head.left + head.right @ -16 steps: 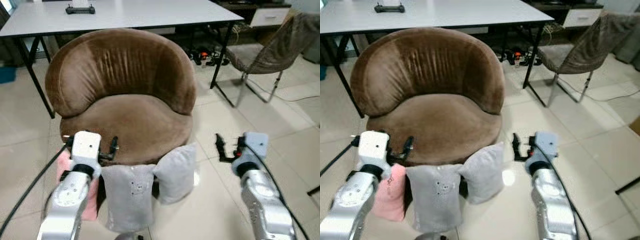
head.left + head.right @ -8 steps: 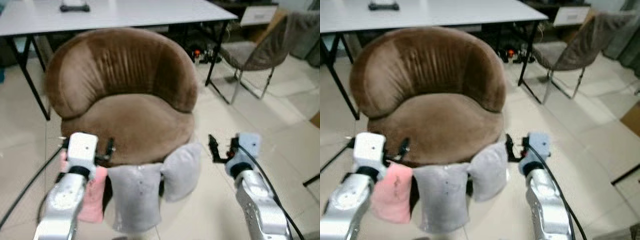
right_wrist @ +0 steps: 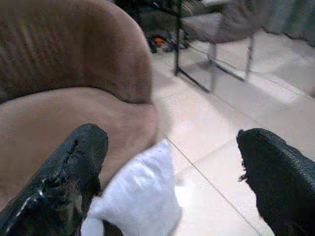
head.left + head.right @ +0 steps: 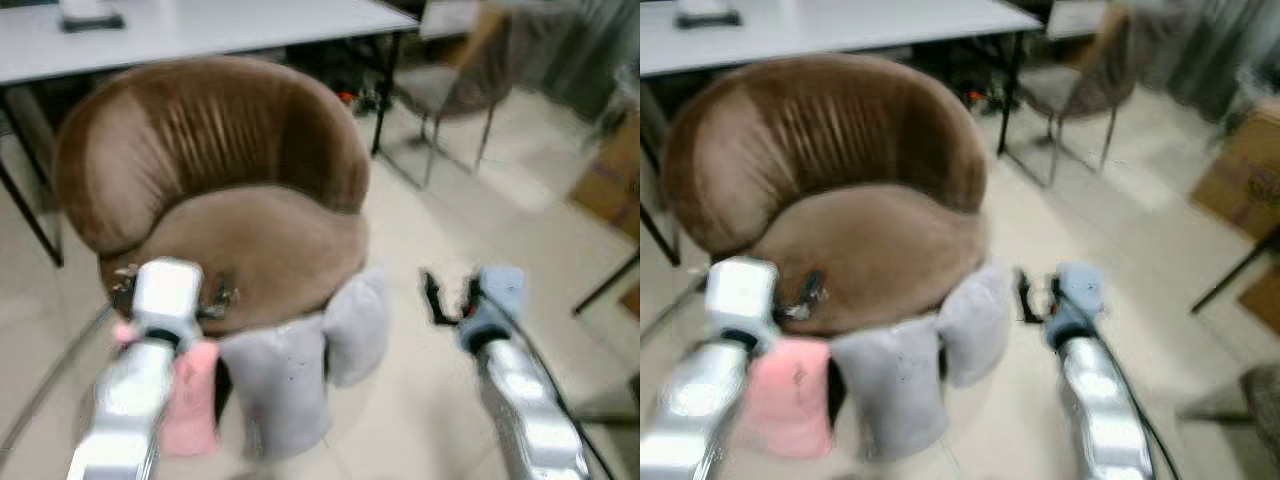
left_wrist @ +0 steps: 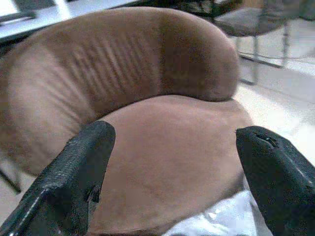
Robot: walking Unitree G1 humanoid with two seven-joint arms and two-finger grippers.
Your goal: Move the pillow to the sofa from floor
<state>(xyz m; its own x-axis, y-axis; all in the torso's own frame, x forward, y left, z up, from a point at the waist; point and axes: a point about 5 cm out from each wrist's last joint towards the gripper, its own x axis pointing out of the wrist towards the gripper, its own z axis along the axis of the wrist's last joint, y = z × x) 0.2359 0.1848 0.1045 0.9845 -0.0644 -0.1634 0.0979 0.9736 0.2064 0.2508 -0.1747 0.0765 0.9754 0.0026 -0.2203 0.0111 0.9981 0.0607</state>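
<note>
Three pillows lean on the floor against the front of the brown sofa (image 4: 220,190): a pink pillow (image 4: 790,395) on the left, a grey pillow (image 4: 280,385) in the middle, a smaller grey one (image 4: 358,325) on the right; the seat holds nothing; the left gripper (image 5: 172,172) hangs wide open over the seat's front edge, gripping nothing; the right gripper (image 3: 170,182) is wide open too, empty, just right of the small grey pillow, above the tiles; a white table (image 4: 200,30) stands behind.

Round brown sofa (image 4: 230,190) with bare seat, open from the front. Three pillows, pink (image 4: 790,395), grey (image 4: 895,385) and grey (image 4: 975,320), lean along its front base. Bare tiled floor (image 4: 440,250) lies to its right; table (image 4: 220,30) stands behind.
</note>
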